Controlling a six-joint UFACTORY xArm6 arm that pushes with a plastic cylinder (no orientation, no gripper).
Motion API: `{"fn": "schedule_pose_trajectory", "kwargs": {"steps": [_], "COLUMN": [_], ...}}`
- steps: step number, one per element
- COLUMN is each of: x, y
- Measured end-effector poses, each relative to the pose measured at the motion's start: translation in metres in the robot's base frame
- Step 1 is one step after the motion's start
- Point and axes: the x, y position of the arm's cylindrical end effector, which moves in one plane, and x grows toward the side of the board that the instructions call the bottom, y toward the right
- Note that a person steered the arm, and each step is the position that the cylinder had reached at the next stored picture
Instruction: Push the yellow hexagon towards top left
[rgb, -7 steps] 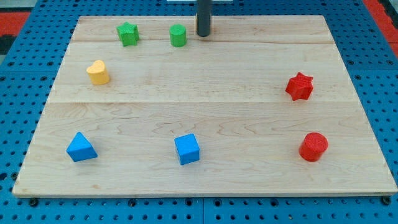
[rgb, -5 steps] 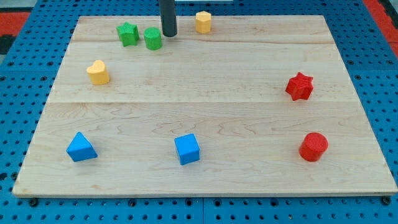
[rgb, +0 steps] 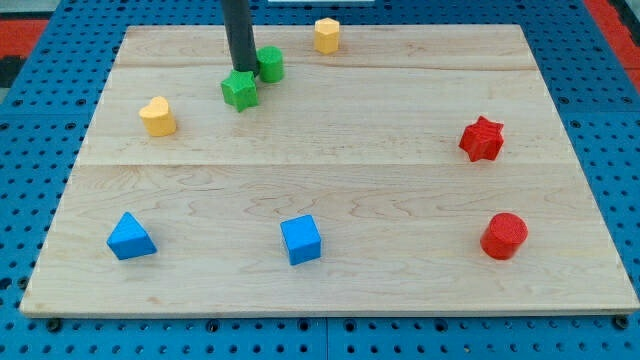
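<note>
Board (rgb: 330, 150): pale wooden planks with visible grain and two seams running across, resting on a blue perforated base (rgb: 30, 200). Blocks, eight in all, matte moulded pieces. Yellow, two: the yellow hexagon (rgb: 326, 35), a short six-sided prism near the view's top edge, a little right of centre; a yellow heart (rgb: 158, 116) on the view's left. Green, two: a green star (rgb: 239, 89) and a green cylinder (rgb: 269, 64), the two nearly touching, upper left of centre. Red, two: a red star (rgb: 481, 138) on the view's right and a red cylinder (rgb: 503, 236) below it. Blue, two: a blue triangle (rgb: 131, 237) at lower left and a blue cube (rgb: 301, 240) at bottom centre. Rod: one, dark, straight and smooth, coming down from the view's top; it carries no jaws or hand, so there is nothing to open or close. My tip (rgb: 240, 71) sits against the top of the green star, just left of the green cylinder, and well left of the yellow hexagon, not touching it.
</note>
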Motion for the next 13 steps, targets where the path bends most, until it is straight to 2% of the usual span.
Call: {"fn": "schedule_pose_trajectory", "kwargs": {"steps": [1,2,3,4,5,6,7,8,9,10,11,12,13], "x": [0.007,-0.008,-0.047,-0.043,0.004,0.009,-0.035,-0.089,-0.094,-0.077,-0.062,-0.052,-0.042], "y": [0.004,-0.022,-0.028,0.036,0.046,0.101,0.176,0.165,0.112,0.054,0.057,0.111,0.046]}}
